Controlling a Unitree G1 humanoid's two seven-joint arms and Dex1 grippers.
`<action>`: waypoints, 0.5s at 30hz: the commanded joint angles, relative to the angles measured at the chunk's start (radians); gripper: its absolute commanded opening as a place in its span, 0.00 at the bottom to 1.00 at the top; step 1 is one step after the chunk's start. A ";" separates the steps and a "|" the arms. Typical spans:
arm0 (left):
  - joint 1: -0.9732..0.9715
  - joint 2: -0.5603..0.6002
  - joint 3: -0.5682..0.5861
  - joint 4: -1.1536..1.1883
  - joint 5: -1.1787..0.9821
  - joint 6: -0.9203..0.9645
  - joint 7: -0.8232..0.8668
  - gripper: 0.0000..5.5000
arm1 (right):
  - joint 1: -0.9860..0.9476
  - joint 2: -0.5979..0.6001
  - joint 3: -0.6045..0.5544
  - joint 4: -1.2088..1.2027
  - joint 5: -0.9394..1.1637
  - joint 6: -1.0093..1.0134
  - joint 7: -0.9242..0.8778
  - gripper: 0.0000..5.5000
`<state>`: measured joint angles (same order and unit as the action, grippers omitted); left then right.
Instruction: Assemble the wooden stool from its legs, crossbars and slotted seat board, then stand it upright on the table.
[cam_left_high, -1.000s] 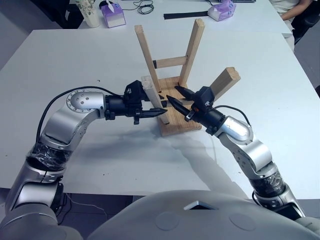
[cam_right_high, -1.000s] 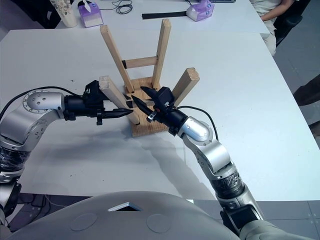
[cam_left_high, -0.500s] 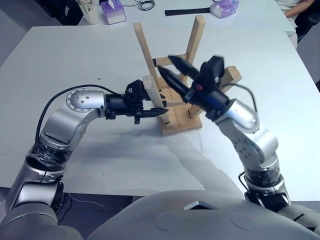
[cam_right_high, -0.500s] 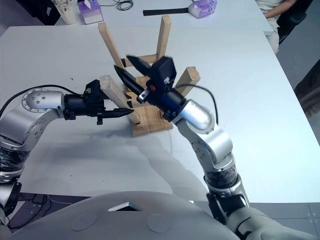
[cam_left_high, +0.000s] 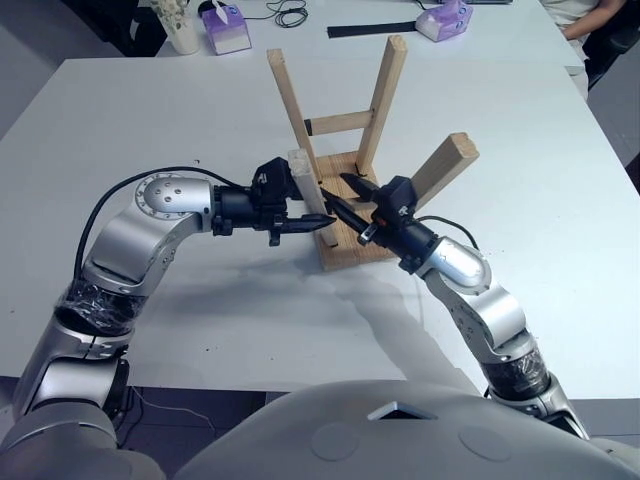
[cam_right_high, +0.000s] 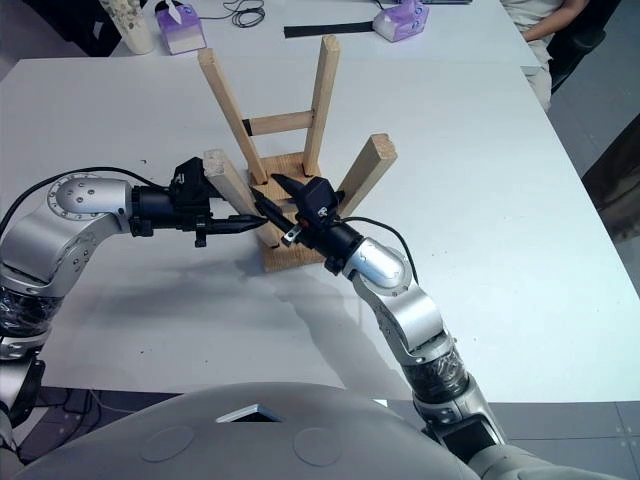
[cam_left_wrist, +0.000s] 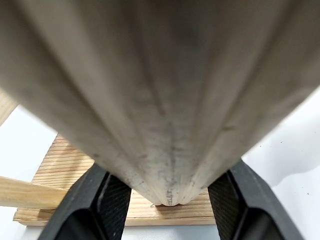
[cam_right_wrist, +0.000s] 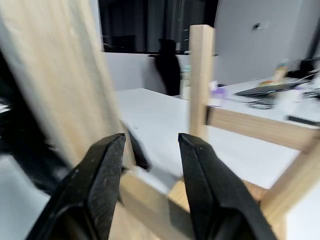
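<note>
Stool: We see the pale wooden stool (cam_left_high: 350, 170) upside down near the middle of the white table (cam_left_high: 150, 120), with its legs pointing up.
Seat board: The flat rectangular wooden seat board (cam_left_high: 352, 255) lies on the table beneath the legs.
Far legs: The tall square far left leg (cam_left_high: 291, 105) and the far right leg (cam_left_high: 386, 100) rise from the board and lean a little apart. A short wooden crossbar (cam_left_high: 340, 124) joins them about halfway up.
Near right leg: This thick square near right leg (cam_left_high: 446, 163) leans outward, toward the robot's right.
Near left leg: The near left leg (cam_left_high: 301, 180) stands at the board's left edge and tilts to the left.
Left gripper: The black two-fingered left gripper (cam_left_high: 318, 222) is clamped on the middle of the near left leg. In the left wrist view we see one of its fingers (cam_left_wrist: 107, 200) pressed against each side of the wood.
Right gripper: The black right gripper (cam_left_high: 338, 190) has its fingers (cam_right_wrist: 102, 170) moderately apart and holds nothing. Its tips sit over the seat board, just beside the near left leg. We cannot tell whether they touch any wood.
</note>
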<state>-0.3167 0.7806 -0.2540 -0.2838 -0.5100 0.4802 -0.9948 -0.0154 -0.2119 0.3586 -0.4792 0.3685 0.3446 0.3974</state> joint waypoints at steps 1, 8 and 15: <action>0.063 0.022 -0.036 0.018 0.074 0.039 0.006 0.37 | -0.154 0.047 -0.218 -0.200 0.322 0.099 -0.066 0.36; 0.133 0.023 -0.037 -0.012 0.086 0.030 0.040 0.37 | -0.361 -0.154 -0.678 -0.055 0.489 0.105 -0.229 0.36; 0.128 0.024 -0.033 -0.011 0.083 0.032 0.039 0.37 | -0.137 -0.351 -0.577 0.290 -0.121 -0.035 -0.302 0.36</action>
<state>-0.2292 0.7781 -0.2324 -0.3416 -0.4961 0.4442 -0.9421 -0.2236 -0.5134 -0.2926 -0.2594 0.4090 0.3497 0.1099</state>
